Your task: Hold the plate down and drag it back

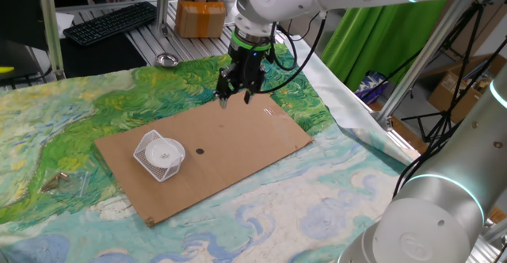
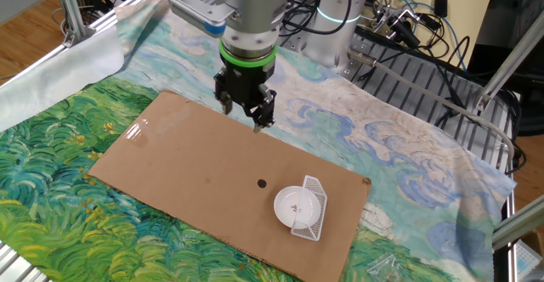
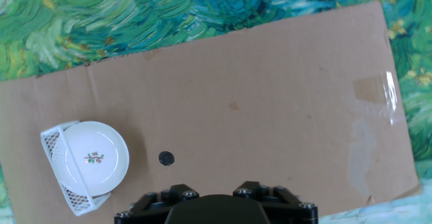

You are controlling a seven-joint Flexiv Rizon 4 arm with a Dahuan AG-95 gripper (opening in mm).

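The plate [image 1: 165, 152] is small, round and white with a tiny motif at its centre. It rests against a white wire mesh basket [image 1: 147, 154] lying on its side on the near left part of the brown cardboard sheet [image 1: 238, 136]. The plate also shows in the other fixed view [image 2: 297, 205] and at the lower left of the hand view [image 3: 94, 158]. My gripper [image 1: 235, 98] hangs above the middle of the cardboard, well away from the plate, with its tips apart and nothing in them. It also shows in the other fixed view [image 2: 244, 116]. The hand view shows only its base.
A small dark dot [image 3: 166, 158] marks the cardboard beside the plate. Clear tape [image 3: 378, 92] sits near one cardboard end. A shiny metal bowl [image 1: 166, 59], a keyboard [image 1: 111, 21] and a box [image 1: 200, 17] lie beyond the painted cloth. A clear bag [image 1: 67, 182] lies left.
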